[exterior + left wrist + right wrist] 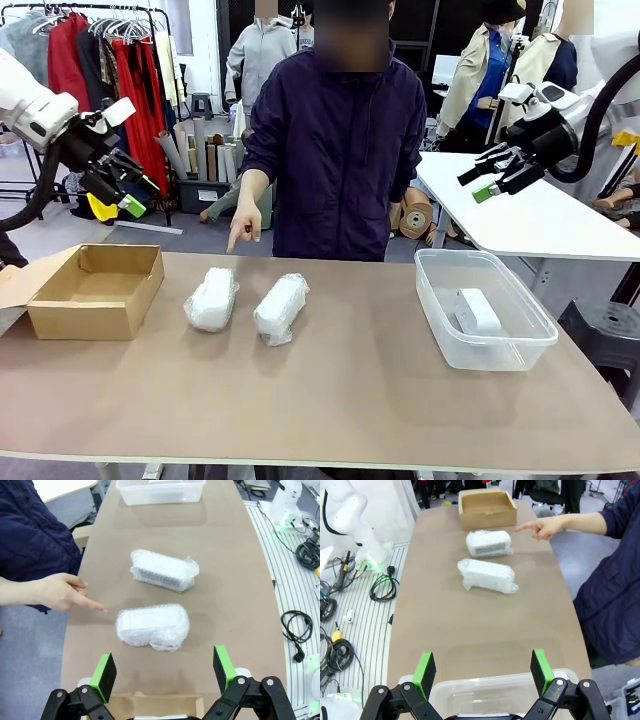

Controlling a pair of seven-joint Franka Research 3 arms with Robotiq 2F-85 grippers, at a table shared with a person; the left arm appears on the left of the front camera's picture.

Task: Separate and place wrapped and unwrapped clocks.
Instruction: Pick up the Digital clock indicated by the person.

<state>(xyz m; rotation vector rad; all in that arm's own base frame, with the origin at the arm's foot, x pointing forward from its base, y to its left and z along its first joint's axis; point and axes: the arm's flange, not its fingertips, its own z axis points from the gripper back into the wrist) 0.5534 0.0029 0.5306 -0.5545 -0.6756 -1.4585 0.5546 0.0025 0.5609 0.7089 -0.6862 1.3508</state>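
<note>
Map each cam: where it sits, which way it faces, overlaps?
Front: between the arms, facing the person across the table; left gripper, right gripper raised.
Left wrist: above the box, looking toward the tub; own fingers open.
Right wrist: above the tub, looking toward the box; own fingers open.
Shared: both wrapped clocks, person's pointing hand.

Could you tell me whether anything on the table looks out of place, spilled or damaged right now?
Nothing stands out. The left wrapped clock and the right wrapped clock lie intact and apart on the table, the bare clock sits inside the clear tub, and the cardboard box stands upright. Nothing is spilled.
</note>
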